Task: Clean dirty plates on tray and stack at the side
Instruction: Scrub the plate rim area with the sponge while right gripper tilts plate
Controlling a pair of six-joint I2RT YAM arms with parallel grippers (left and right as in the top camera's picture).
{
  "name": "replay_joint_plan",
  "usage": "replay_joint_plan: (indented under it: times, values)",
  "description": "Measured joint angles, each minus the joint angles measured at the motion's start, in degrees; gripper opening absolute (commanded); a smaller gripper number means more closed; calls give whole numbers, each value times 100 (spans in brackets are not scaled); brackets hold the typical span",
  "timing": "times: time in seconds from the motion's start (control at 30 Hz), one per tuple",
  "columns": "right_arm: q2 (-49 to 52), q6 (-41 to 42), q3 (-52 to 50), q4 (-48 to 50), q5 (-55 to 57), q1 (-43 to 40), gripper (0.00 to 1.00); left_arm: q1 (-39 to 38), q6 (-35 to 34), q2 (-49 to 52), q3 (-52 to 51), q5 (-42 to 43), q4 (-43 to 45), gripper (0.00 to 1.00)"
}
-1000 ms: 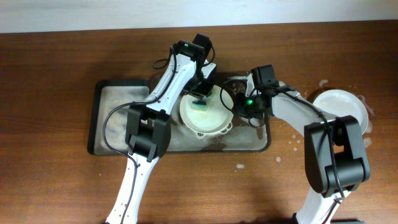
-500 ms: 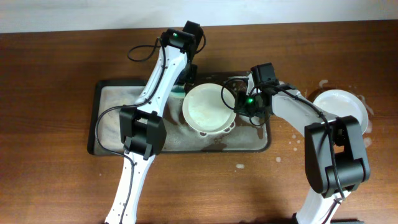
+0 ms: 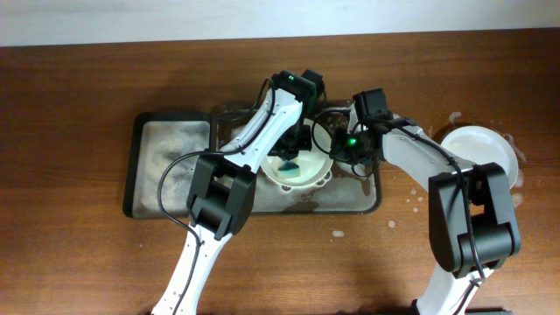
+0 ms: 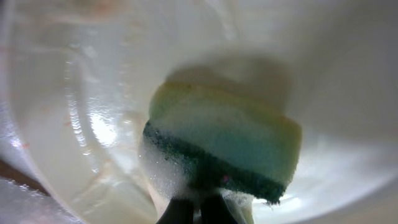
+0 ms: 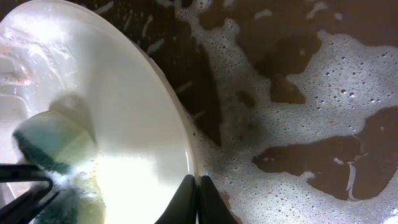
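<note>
A white round ceramic plate (image 5: 127,106) is held in the right half of the black rectangular tray (image 3: 136,166), above a floor of brown foamy water (image 5: 298,93). Its right rim is pinched by the right gripper (image 5: 198,186), whose fingers are closed narrowly on the edge so that the plate is steadied against the push of scrubbing. It seems to be tipped up on that side, though the overhead view is too cluttered for certainty. A yellow sponge with a dark green scouring layer (image 4: 230,146) is clamped in the left gripper (image 4: 196,210) and pressed flat against the plate's wet inner face, with suds clinging to its lower edge. Faint reddish specks are seen on that face, so the washing is judged unfinished. A second white plate (image 3: 479,150) is set on the wooden table (image 3: 79,87), well to the right of the tray, where the cleaned stack is to be built.
</note>
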Motion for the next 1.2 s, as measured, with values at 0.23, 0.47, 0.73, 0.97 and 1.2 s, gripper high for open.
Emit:
replay_joint_plan:
  times: [0.23,0.47,0.73,0.97,1.2]
  values:
    - [0,0,0,0,26,-4,4,9,1266,-63,-142,-170,232,0]
    - [0,0,0,2,26,-4,4,-205,3698,-166,-404,-402,229,0]
    - [0,-2,0,2,44,-4,4,-337,6030,-177,-455,-184,319,0]
    - [0,9,0,20,90,-28,4,240,5974,-210,-476,389,1327,0]
    - [0,9,0,22,90,-28,4,540,4052,-210,-485,-354,2024,1]
